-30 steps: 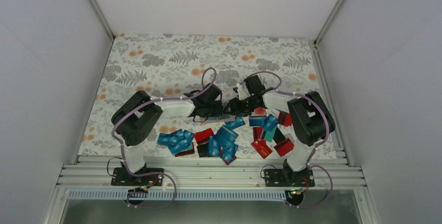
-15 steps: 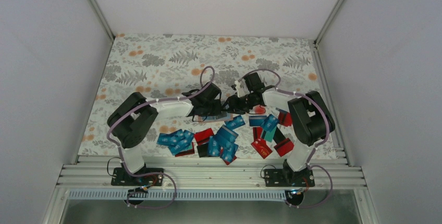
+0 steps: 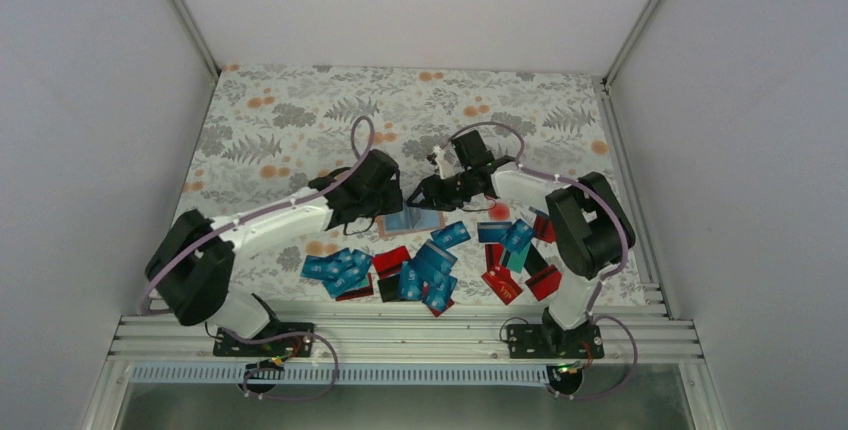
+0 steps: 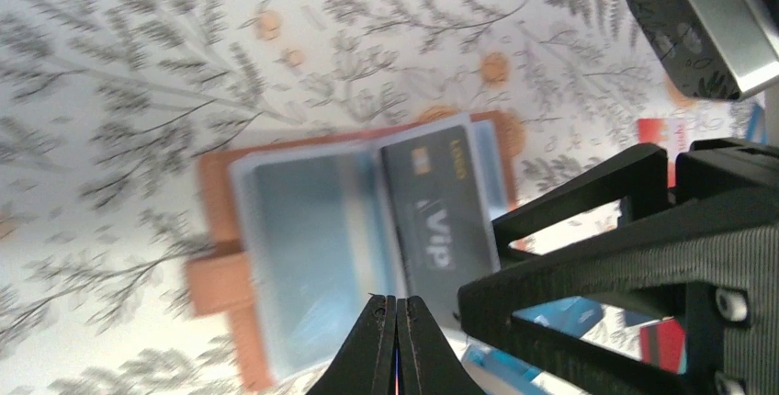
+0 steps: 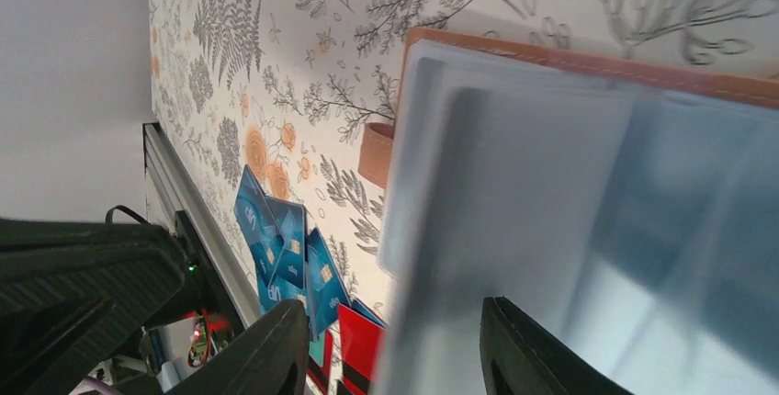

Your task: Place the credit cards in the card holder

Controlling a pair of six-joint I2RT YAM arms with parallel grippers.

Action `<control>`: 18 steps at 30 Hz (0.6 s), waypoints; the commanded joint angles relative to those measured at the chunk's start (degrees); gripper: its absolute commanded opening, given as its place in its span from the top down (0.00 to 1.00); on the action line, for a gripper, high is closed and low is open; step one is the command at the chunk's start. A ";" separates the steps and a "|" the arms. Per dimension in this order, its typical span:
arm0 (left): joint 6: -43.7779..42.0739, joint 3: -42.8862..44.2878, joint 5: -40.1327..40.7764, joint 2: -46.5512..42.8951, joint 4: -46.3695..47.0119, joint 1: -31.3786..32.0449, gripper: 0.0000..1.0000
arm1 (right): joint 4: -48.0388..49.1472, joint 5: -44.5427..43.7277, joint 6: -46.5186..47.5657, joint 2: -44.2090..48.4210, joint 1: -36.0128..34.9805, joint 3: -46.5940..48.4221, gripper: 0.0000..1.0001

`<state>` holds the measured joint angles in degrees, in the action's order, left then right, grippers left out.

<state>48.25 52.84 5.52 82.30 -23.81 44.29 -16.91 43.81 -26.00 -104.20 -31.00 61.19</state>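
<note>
The card holder (image 4: 312, 248) is lying flat and open on the floral tablecloth (image 3: 300, 110), roughly mid-table, right between the two arms. It's tan-pink leather on the outside with a little strap tab sticking out, and clear plastic sleeves (image 5: 514, 184) inside. The black VIP card (image 4: 439, 220) sits in one of those sleeves, on the half nearer the right arm.

The left gripper (image 4: 397, 340) is fully closed with nothing in it, tips pressed together, hanging over the near edge of the holder. The right gripper (image 5: 393, 303) has its jaws about halfway apart and is right over the sleeves. Honestly can't tell if it's touching the plastic, but it's not pinching anything that I can see.

The rest of the credit cards (image 3: 420, 265) are scattered in a messy pile near the front edge, just short of the holder: mostly blue and teal, some red, a few black.
</note>
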 commanded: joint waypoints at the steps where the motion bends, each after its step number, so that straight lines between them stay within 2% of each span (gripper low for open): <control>1: 1.82 -3.28 3.75 -5.59 -6.10 -0.22 0.98 | 0.19 -0.69 -1.76 -3.13 -3.11 3.42 0.51; 12: 5.74 -12.07 3.73 -18.30 -10.46 -0.16 0.97 | -2.15 -3.04 -2.60 -7.09 -7.67 9.22 0.38; 18: 1.22 -15.85 -2.23 -23.04 -5.99 1.27 0.97 | -2.60 -2.33 -1.77 -5.51 -8.28 9.63 0.37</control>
<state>52.07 38.76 7.11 61.49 -32.18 44.31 -18.06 41.78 -28.42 -111.09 -38.63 69.47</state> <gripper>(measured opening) 0.026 0.626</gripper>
